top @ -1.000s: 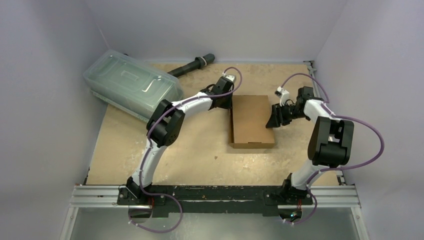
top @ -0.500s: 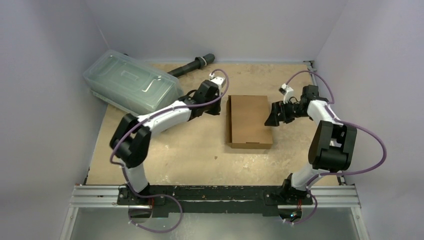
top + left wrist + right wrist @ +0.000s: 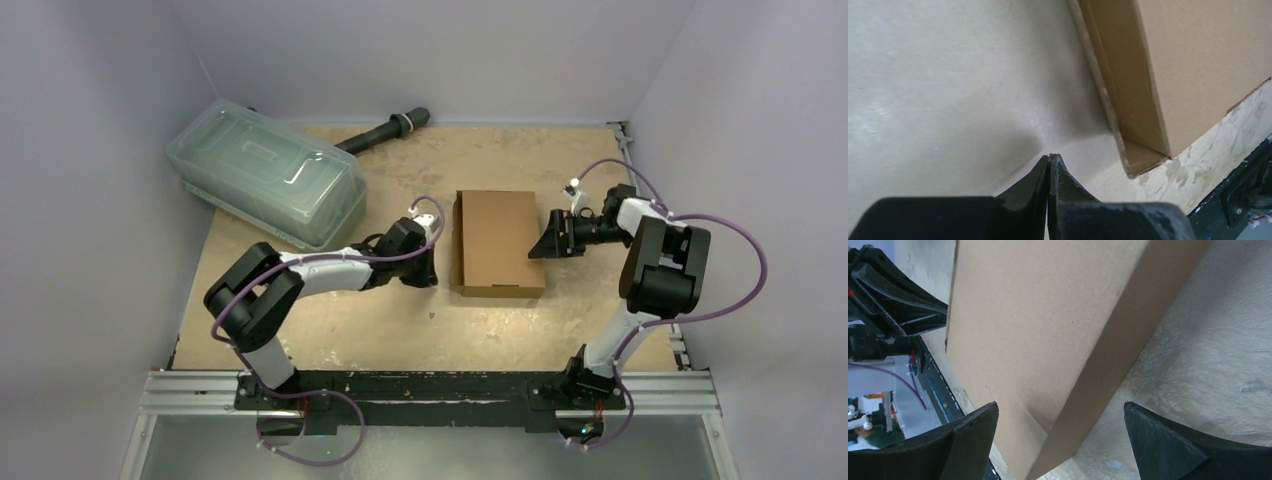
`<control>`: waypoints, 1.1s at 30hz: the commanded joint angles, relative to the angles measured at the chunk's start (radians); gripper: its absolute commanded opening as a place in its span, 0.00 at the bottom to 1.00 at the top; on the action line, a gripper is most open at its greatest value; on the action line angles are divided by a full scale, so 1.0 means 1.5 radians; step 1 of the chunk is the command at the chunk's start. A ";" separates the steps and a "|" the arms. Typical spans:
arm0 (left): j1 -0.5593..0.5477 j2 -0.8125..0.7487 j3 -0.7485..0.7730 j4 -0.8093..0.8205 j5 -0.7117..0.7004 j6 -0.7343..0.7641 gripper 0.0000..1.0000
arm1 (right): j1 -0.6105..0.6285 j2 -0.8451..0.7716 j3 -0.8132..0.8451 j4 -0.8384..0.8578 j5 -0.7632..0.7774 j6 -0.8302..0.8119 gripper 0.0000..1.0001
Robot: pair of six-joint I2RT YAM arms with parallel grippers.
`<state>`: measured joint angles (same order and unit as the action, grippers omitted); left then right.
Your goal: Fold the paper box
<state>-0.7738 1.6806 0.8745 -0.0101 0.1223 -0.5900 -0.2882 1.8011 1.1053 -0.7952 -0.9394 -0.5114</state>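
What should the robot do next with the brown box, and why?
Probably pull the right gripper back from the paper box. Its jaws stand open at the box's right edge, holding nothing, though the box still stands open along its left side.

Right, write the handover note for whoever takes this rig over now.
Left gripper: shut, empty, low over the table beside the paper box's left side.
Right gripper: open wide, empty, at the box's right edge.
Paper box: mid-table, lying flat, lid down.
Done: box shape formed, neither gripper holding it.
Left: a gap shows along its left wall; check it and press it home if loose.
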 commanded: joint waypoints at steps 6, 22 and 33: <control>-0.065 0.076 0.089 0.075 0.034 -0.042 0.00 | 0.009 0.044 0.049 -0.062 -0.017 -0.046 0.83; -0.095 0.165 0.258 0.030 0.056 -0.110 0.00 | 0.094 0.020 0.029 0.004 0.027 0.009 0.63; -0.076 -0.023 -0.005 0.047 0.028 -0.079 0.05 | 0.042 -0.173 0.005 0.034 0.048 -0.136 0.99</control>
<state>-0.8909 1.7630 0.9737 -0.0269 0.1757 -0.7136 -0.2203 1.7157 1.1439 -0.7834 -0.8528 -0.6041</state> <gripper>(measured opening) 0.044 0.987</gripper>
